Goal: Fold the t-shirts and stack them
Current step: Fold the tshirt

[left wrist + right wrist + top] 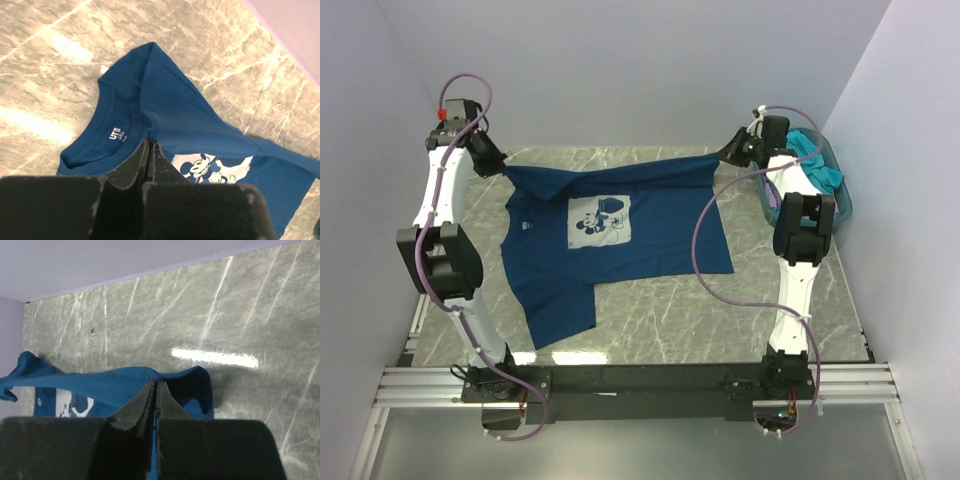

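Left pincer (503, 166) and right pincer (728, 153) are pinched shut on far edge of navy t-shirt (660, 240); far-right basket (844, 205) is part-hidden by arm.

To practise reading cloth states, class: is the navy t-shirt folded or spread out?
Spread out, not yet folded: navy t-shirt lies print up on the table, its far edge pinched by left gripper and right gripper.

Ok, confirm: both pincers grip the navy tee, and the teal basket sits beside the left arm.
Wrong side: the top view shows the teal basket beside the right arm. The left pincer and right pincer do grip the navy tee.
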{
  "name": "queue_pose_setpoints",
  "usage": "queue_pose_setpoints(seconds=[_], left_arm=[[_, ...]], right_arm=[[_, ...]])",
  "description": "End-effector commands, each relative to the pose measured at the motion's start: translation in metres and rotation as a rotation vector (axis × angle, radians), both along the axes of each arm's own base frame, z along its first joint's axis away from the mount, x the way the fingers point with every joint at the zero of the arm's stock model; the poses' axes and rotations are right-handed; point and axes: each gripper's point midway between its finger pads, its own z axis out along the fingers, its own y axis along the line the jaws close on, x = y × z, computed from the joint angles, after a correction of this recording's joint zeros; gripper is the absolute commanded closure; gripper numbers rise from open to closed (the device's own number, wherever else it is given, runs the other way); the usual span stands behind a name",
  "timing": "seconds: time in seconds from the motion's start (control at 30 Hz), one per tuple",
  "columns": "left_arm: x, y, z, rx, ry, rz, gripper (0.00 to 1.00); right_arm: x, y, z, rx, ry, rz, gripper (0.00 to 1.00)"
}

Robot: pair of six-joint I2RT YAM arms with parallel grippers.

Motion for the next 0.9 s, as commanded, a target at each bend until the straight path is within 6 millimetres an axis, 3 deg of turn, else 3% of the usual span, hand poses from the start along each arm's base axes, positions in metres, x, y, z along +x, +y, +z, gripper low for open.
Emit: queue_pose_setpoints(seconds=[0.0,0.07,0.2,0.53,0.87], left_arm=[[-0.008,-0.004,0.044,-0.012,-0.082,-0.016,0.99],[-0.012,-0.005,0.055,-0.015,-0.106,-0.020,0.99],[-0.022,-0.003,0.056,-0.021,-0.110,-0.017,0.99],[-0.052,-0.016,0.002,-0.077,-0.005,-0.049,0.99],[-0.072,-0.020,-0.034,-0.112,0.059,-0.051,0.99]], right_arm=[[-0.002,0.002,0.071,-0.021,-0.128,0.011,0.98],[-0.005,0.003,0.073,-0.021,-0.118,0.013,0.98],[-0.014,0.002,0.070,-0.026,-0.085,0.005,0.99],[-0.038,-0.005,0.037,-0.047,0.053,-0.029,1.00],[-0.060,-0.007,-0.005,-0.060,0.204,-0.041,1.00]])
